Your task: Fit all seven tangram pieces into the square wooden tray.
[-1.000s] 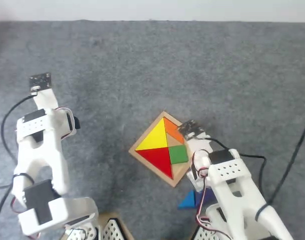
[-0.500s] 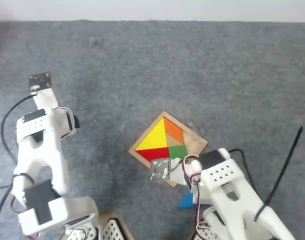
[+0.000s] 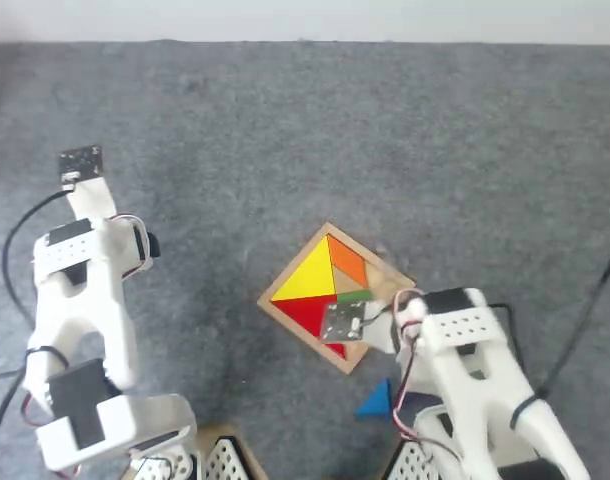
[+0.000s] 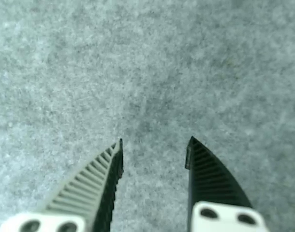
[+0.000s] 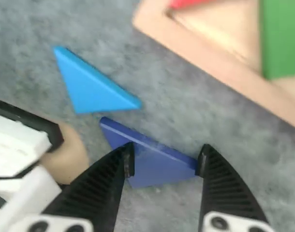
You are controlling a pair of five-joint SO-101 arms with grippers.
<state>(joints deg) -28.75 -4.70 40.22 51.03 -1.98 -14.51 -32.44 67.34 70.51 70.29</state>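
Pieces are lying in two groups, and the split is explaining the arms' poses. Inside the tray (image 3: 390, 283) the yellow triangle (image 3: 307, 280), the orange piece (image 3: 347, 262), the red triangle (image 3: 307, 315) and the green piece (image 3: 357, 296) are sitting flush against one another, leaving bare wood showing toward the tray's corner nearest the right arm. Just outside the tray's near edge, on the grey carpet (image 3: 285, 130), the light blue triangle (image 5: 92, 89) and the dark blue piece (image 5: 154, 164) are waiting side by side, almost touching, so the puzzle is looking only partly done. The right gripper (image 5: 166, 152) is hanging directly over the dark blue piece with its jaws parted, the left finger overlapping it and the right finger at its right end. That placement is reading as a line-up for a pick, with the spread narrower than the piece's length. The fingers are gripping nothing, and whether their tips are brushing the piece is not clear. The left gripper (image 4: 154, 154) is parked well apart from the tray, beyond the side where the yellow triangle lies. Its jaws are likewise parted and are holding nothing, with bare carpet beneath them, probably keeping out of the right arm's way.
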